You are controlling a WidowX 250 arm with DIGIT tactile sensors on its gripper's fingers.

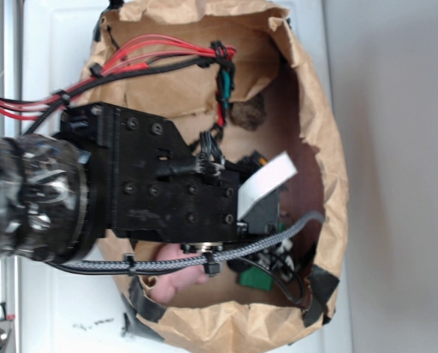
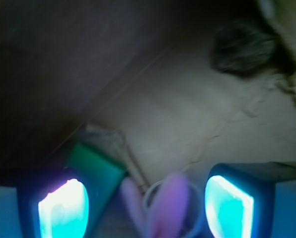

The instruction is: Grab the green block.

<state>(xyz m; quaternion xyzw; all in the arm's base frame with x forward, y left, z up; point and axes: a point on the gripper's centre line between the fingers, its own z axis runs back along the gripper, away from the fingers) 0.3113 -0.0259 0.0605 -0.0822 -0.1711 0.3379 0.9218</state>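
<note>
The robot's black gripper (image 2: 143,198) hung inside a crumpled brown paper-lined enclosure (image 1: 329,140), its two fingers spread apart with nothing between the glowing pads (image 2: 63,208) but air and, lower down, the ears of a pink plush bunny (image 2: 163,208). The small dark-green rectangular block (image 2: 96,166) lay on the floor just beside the pad at the left of the wrist view, partly behind it, and close to the bunny's ears; whether the pad touched the block could not be told (the view was blurred and strongly tinted). From outside, the bulky black arm housing (image 1: 153,184) and a braided grey cable (image 1: 256,246) covered most of the interior, leaving only a green sliver of the block (image 1: 256,279) and a pink patch of the bunny (image 1: 171,276) visible below the wrist. The fingertips themselves were hidden in that view. A dark furry lump (image 1: 248,114) sat near the far wall, well apart from the block, with bare brown floor between. Paper walls closed in on all sides of the gripper. The enclosure rested on a white surface (image 1: 395,184), red and black wires (image 1: 153,55) trailing across its rim.
</note>
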